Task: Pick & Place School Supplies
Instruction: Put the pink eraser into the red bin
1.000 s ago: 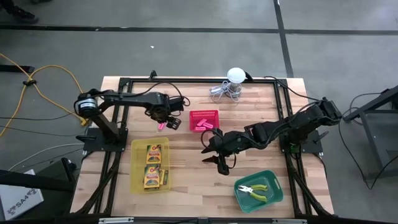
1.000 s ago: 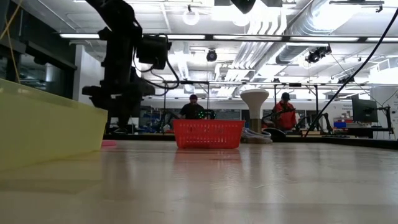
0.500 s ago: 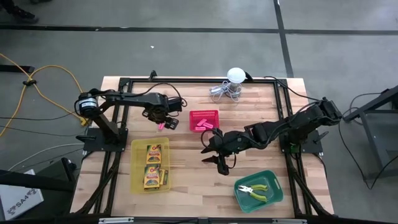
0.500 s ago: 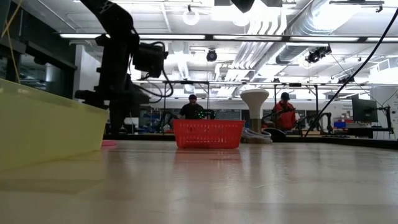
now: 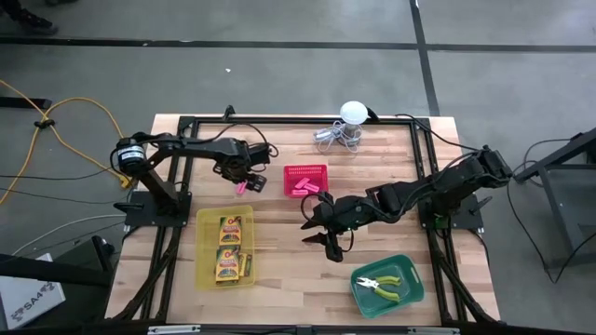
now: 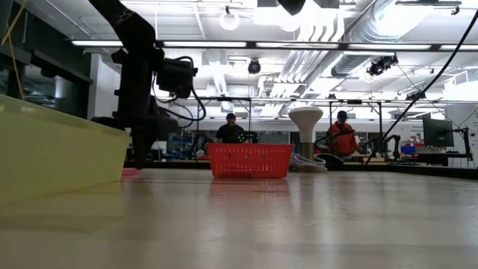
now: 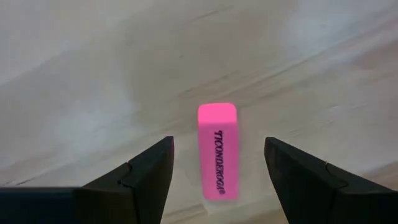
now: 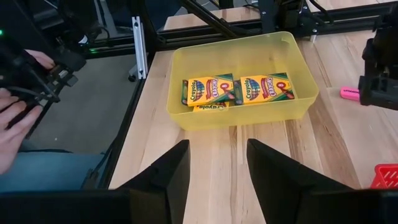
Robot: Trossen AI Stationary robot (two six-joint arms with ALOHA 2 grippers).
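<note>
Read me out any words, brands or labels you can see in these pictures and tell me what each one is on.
"TICONDEROGA": printed along the pink eraser lying on the wooden table.
"Crayola": on the crayon boxes in the yellow tray.
Smaller print on the crayon boxes: too small to read.

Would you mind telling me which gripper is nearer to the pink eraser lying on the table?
The left gripper: it hangs directly over the pink eraser, open fingers on either side. The right gripper waits, also open, farther off, past the red basket.
</note>
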